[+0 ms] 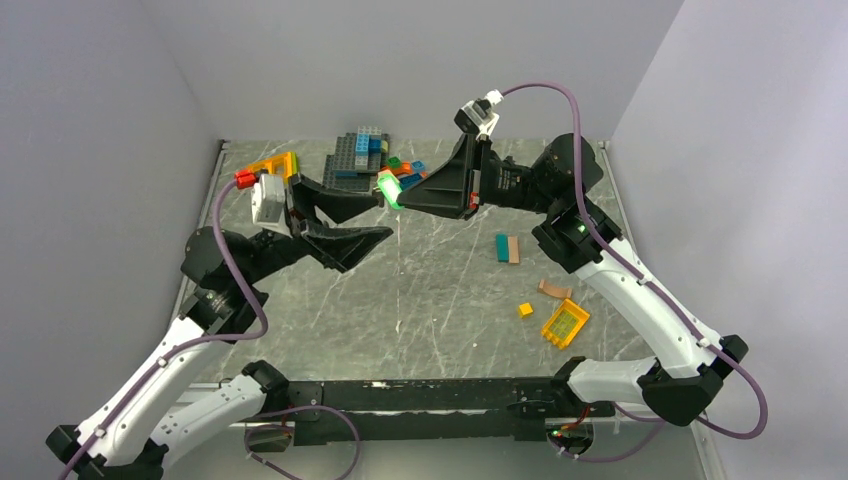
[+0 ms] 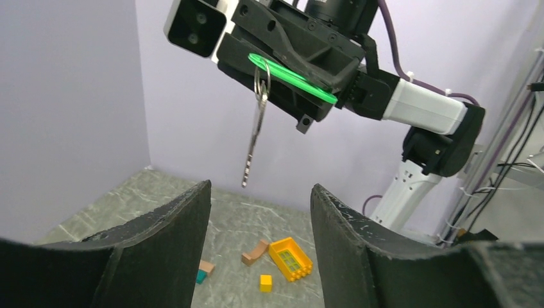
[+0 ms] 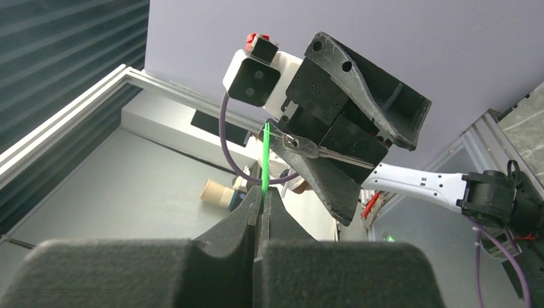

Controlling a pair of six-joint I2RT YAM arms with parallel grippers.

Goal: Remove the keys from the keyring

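My right gripper [image 3: 262, 199] is shut on a flat green tag [image 3: 265, 160] and holds it up in the air above the back of the table. The tag also shows in the top view [image 1: 388, 187] and the left wrist view [image 2: 292, 77]. A small metal keyring [image 2: 261, 80] hangs on the tag, and one silver key [image 2: 255, 138] dangles straight down from it. My left gripper [image 2: 260, 205] is open and empty, just short of the key. In the right wrist view the key [image 3: 327, 154] lies in line with the gap between the left fingers [image 3: 365, 90].
A pile of grey, blue and orange toy bricks [image 1: 360, 155] sits at the back of the marble table [image 1: 430, 300]. Teal and tan blocks [image 1: 507, 248], a tan arch [image 1: 553, 290], a small yellow cube [image 1: 525, 309] and a yellow brick [image 1: 565, 323] lie at the right.
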